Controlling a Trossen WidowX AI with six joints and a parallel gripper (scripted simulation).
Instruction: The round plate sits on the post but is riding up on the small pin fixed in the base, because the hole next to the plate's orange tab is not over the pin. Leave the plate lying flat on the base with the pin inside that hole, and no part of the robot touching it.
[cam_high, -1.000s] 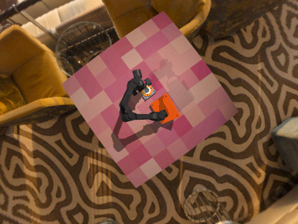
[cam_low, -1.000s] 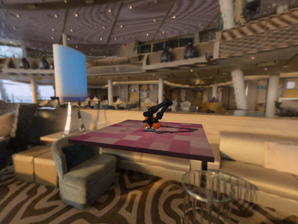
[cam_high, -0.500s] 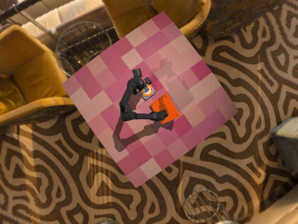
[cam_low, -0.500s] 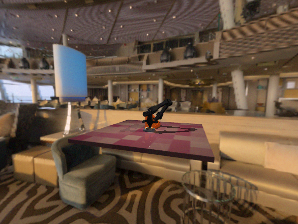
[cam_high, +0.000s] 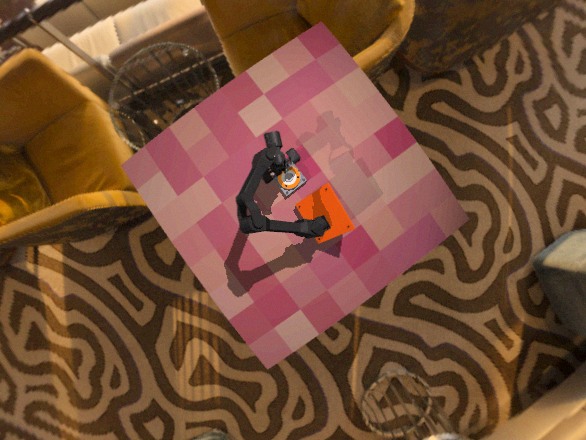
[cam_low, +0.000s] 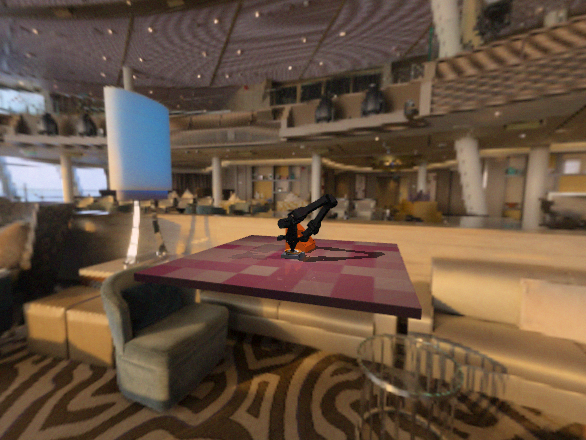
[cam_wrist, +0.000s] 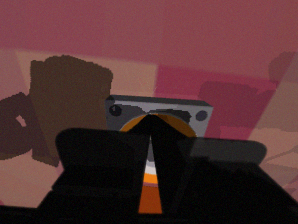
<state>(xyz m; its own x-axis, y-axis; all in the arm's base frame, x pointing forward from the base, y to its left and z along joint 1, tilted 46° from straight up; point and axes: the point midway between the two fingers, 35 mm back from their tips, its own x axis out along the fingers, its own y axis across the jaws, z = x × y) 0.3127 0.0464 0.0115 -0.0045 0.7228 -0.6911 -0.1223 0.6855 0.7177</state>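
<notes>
Plate (cam_wrist: 172, 122) lies just beyond/below gripper (cam_wrist: 150, 120) tips (pressed together, holding nothing).

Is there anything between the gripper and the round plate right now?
Nothing visible. The shut gripper is right over the round plate on the grey base, with no other object between them. Whether the fingertips touch the plate cannot be told.

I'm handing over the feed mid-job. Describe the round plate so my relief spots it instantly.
Find the pink checkered table, then the flat orange slab where the black arm is bolted. Just beyond that slab's upper-left edge sits a small grey square base, under the closed claw. The round plate lies on it: the only orange ring with a pale centre.
</notes>
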